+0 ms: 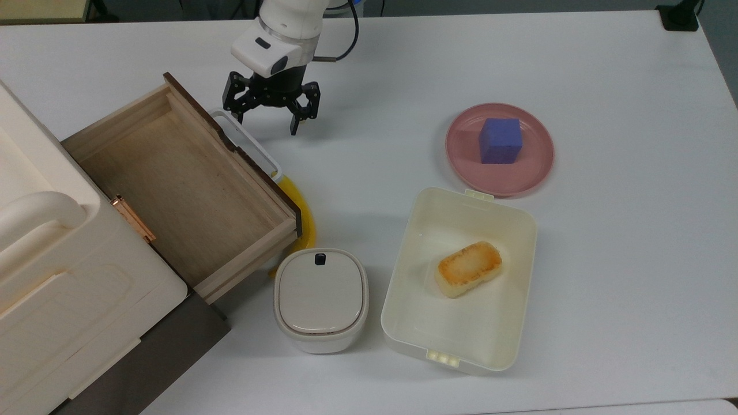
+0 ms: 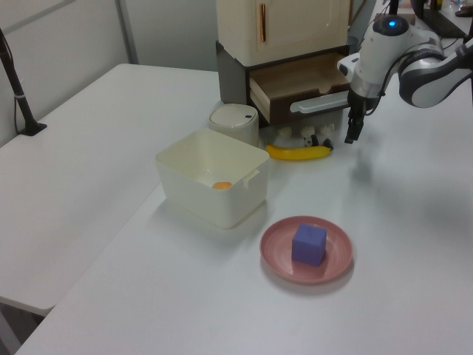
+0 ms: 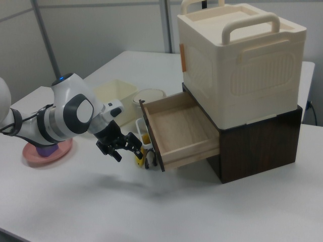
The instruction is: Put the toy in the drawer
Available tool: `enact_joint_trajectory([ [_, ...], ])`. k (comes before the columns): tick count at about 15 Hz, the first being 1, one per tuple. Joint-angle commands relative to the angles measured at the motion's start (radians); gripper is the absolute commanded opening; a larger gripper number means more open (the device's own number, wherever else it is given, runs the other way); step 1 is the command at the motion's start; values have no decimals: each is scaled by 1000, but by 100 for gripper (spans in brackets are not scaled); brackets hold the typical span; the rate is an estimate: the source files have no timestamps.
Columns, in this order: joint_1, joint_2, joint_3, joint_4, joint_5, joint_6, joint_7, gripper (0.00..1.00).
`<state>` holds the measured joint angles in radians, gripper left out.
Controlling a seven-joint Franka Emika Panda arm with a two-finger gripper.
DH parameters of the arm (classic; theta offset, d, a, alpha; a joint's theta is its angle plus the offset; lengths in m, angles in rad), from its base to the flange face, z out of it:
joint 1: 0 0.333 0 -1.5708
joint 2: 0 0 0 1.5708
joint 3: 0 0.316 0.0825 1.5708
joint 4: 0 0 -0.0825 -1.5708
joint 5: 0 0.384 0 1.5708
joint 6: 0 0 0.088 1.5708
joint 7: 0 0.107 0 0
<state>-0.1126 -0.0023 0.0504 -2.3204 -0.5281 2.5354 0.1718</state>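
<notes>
The white desk [image 1: 622, 259] carries everything. In the top view's left stands a dark cabinet [image 3: 257, 138] with a big cream box [image 3: 237, 60] on top. The drawer [image 1: 190, 190] is pulled out of the cabinet and its wooden floor is bare; its dark front panel bears a white loop handle [image 1: 245, 141].

The arm [image 3: 60, 116] reaches in from the top view's upper edge. The gripper [image 1: 268, 118] hangs above the desk just beside the handle's far end, its fingers [image 1: 295, 124] spread wide apart and grasping nothing.

A cream tub [image 1: 461, 276] sits in the top view's lower middle with a browned, bread-like piece [image 1: 468, 268] inside. Just above it in the top view, nearly touching its rim, is a pink plate [image 1: 527, 167] bearing a blue-purple cube [image 1: 500, 140]. A small round-cornered bin [image 1: 320, 297] with a closed lid stands between the tub and the drawer's corner.

A banana [image 2: 299, 152] lies on the desk under and in front of the drawer's front panel. The toy [image 2: 320, 137], black and white, stands on the desk just behind the banana's end, below the handle in the left view, near the fingers and outside the drawer. Small white pieces [image 2: 294, 133] sit beside it; what they are cannot be told.
</notes>
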Motion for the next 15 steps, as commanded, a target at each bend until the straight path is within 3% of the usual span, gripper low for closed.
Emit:
enact_joint_trajectory([
  [1, 10, 25, 2, -16, -26, 40, 219, 100],
  [4, 5, 51, 2, -30, -26, 188, 330, 100],
  [9, -13, 97, -4, -28, -30, 319, 339, 100],
  [12, -24, 119, -3, -27, -114, 333, 338, 100],
  [15, -36, 134, -3, -28, -119, 344, 366, 99],
])
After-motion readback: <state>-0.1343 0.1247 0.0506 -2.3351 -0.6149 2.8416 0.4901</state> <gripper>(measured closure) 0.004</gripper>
